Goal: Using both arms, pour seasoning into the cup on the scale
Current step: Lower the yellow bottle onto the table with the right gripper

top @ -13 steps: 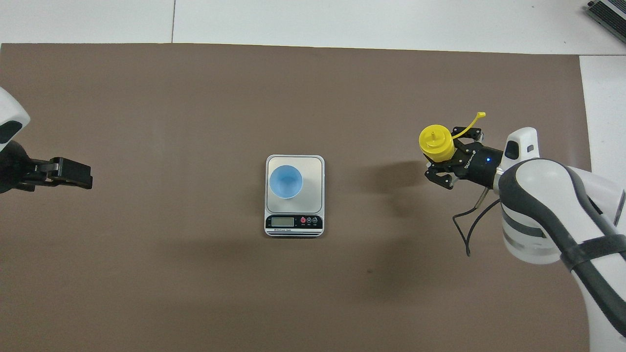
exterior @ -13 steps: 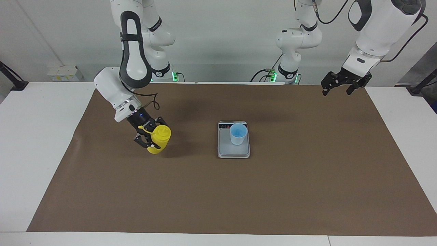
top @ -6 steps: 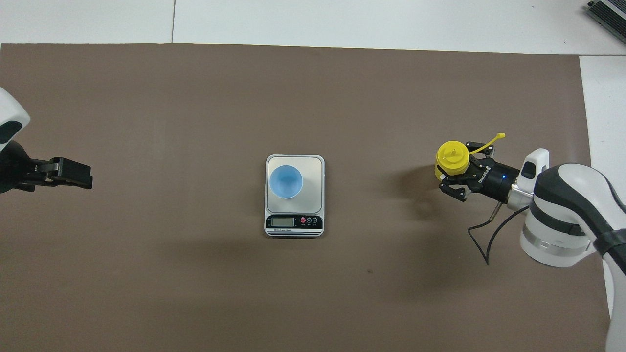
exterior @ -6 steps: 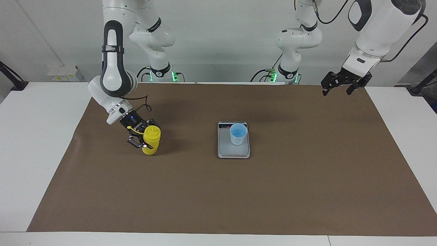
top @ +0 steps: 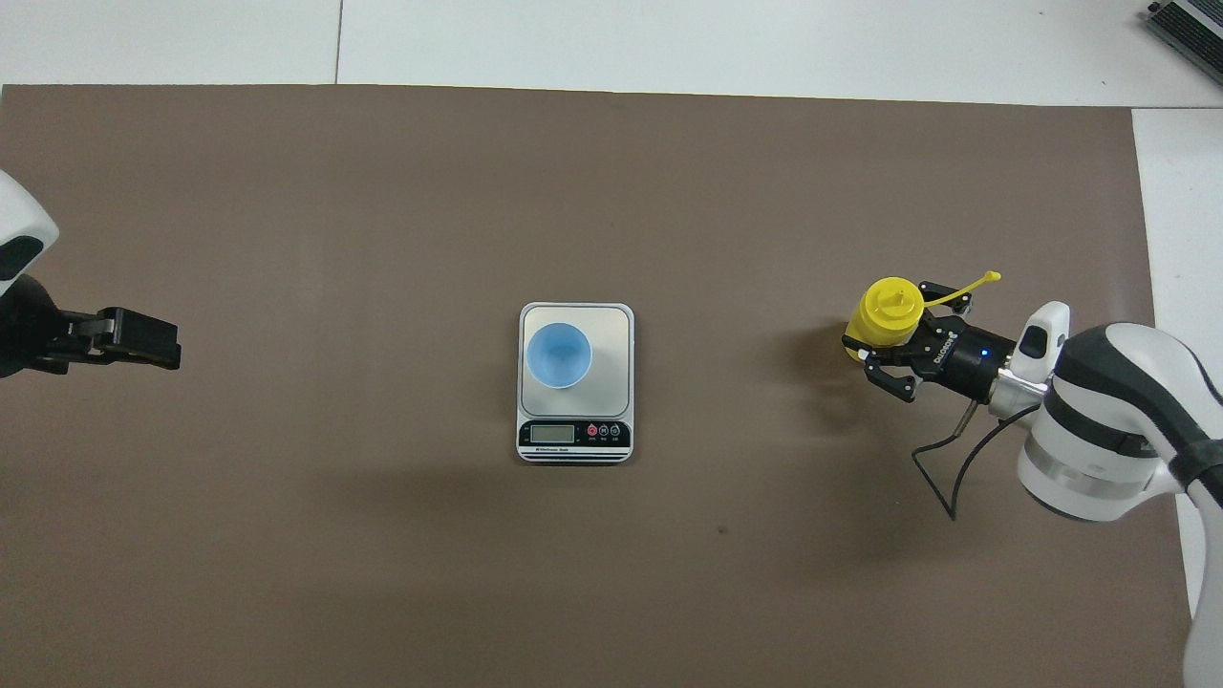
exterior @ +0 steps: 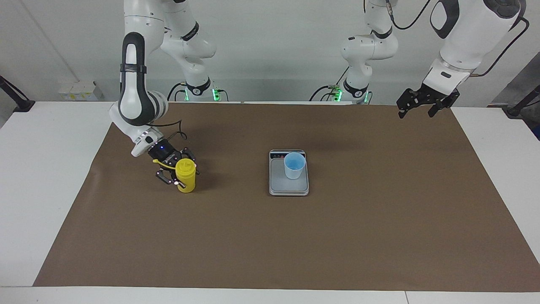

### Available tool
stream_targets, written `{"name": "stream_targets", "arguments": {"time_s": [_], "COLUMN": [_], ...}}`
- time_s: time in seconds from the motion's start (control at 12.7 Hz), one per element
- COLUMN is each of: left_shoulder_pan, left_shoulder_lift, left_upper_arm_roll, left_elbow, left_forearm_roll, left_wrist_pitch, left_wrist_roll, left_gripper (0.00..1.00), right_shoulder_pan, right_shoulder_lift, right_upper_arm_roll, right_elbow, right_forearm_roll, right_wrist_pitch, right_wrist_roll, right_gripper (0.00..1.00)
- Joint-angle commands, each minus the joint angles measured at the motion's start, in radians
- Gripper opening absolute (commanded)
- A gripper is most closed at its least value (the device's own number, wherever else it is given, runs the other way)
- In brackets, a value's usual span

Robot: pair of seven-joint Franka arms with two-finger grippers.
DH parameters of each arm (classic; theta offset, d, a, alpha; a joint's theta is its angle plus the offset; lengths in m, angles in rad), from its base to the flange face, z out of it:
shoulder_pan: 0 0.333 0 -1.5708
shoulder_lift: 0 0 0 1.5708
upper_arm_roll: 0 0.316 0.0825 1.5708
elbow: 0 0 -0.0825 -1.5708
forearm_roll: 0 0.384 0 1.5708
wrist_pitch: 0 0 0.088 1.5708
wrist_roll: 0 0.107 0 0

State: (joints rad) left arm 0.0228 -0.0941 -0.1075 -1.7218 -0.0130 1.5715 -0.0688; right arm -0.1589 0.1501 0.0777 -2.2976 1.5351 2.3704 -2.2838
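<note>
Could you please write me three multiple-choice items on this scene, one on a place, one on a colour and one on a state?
1. Where is the cup? A on the scale; B on the mat; C in a gripper.
2. What colour is the squeeze bottle? A red; B yellow; C green.
3. What does the left gripper hold? A the cup; B the bottle; C nothing.
A: the cup stands on the weighing plate. B: the bottle at the right gripper is yellow. C: its jaws hang open and empty over the left edge of the mat.
</note>
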Motion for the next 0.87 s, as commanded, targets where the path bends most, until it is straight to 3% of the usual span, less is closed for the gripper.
{"name": "stream_targets", "arguments": {"time_s": [0.0, 0.4, 0.79], "left_shoulder_pan": [0.011, 0.011, 0.011], "left_shoulder_lift": [-0.026, -0.026, -0.026], "left_upper_arm_roll": [-0.004, -0.003, -0.004], "left_elbow": [-0.027, -0.027, -0.027], "left_forearm_roll": [0.005, 0.005, 0.005], "left_wrist_pitch": [-0.002, -0.002, -0.002], "left_wrist_roll": [0.010, 0.012, 0.010], "left_gripper": [1.00, 1.00, 1.00], "right_shoulder_pan": [-0.042, -0.105, -0.207], "right_shoulder_lift": [-0.023, -0.061, -0.064], "right_upper_arm_roll": [0.010, 0.005, 0.004], "right_elbow": [-0.008, -0.083, -0.085], "right_forearm_roll": [0.028, -0.001, -0.195], "right_wrist_pitch": [-0.033, -0.054, -0.060], "right_wrist_roll": [-0.028, -0.031, -0.020], "right_gripper": [1.00, 1.00, 1.00]}}
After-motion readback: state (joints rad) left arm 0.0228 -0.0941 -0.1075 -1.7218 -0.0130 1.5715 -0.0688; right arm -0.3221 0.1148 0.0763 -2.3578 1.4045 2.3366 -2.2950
